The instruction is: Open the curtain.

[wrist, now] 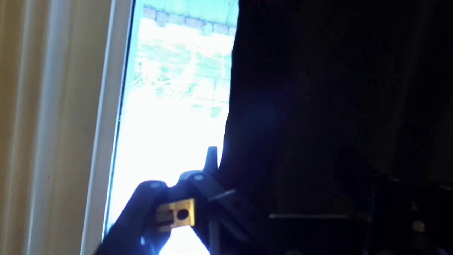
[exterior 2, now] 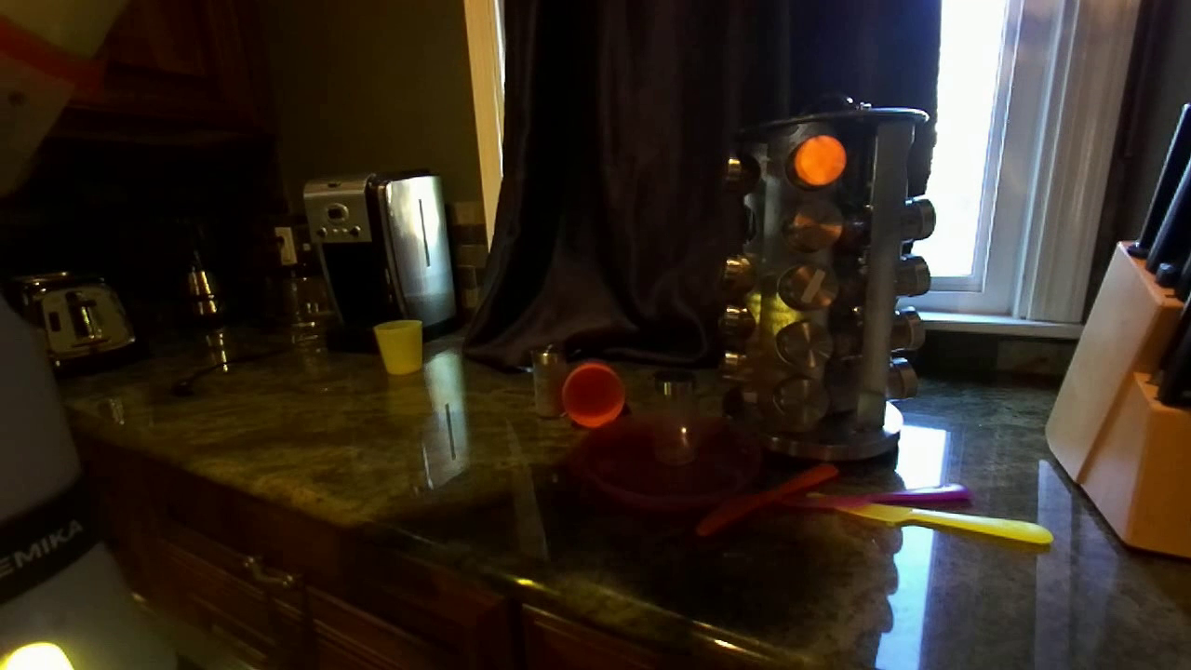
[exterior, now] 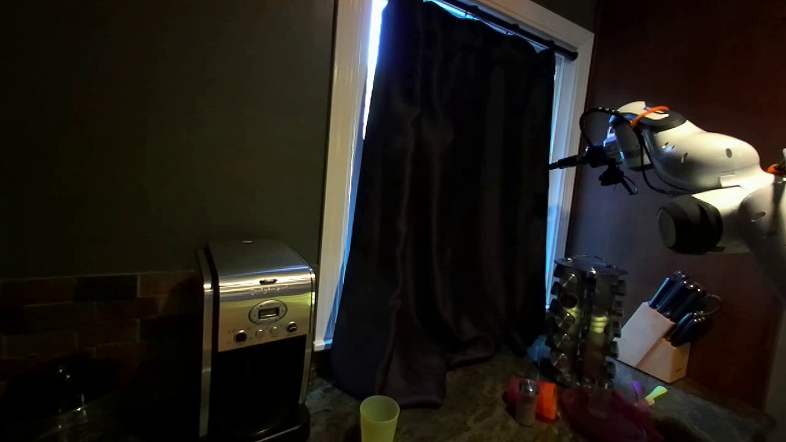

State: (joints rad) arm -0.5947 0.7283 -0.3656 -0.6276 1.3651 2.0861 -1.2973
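The curtain (exterior: 454, 184) is a tall dark drape hanging from a rod over the window. It covers most of the window, with narrow strips of daylight at both sides. It also shows in an exterior view (exterior 2: 614, 186) behind the spice rack, and fills the right of the wrist view (wrist: 318, 81). My gripper (exterior: 568, 162) is raised at the curtain's right edge. In the wrist view my gripper (wrist: 286, 159) is open; one finger stands against the bright glass just outside the curtain's edge. The opposite finger is nearly lost in the dark before the fabric. Contact cannot be told.
A spice rack (exterior: 586, 319) stands below the arm, beside a knife block (exterior: 657, 344). A steel coffee maker (exterior: 258, 331) stands left of the window. A yellow cup (exterior: 379, 417), an orange cup (exterior 2: 594, 395), a red plate (exterior 2: 614, 475) and plastic knives (exterior 2: 958, 521) are on the counter.
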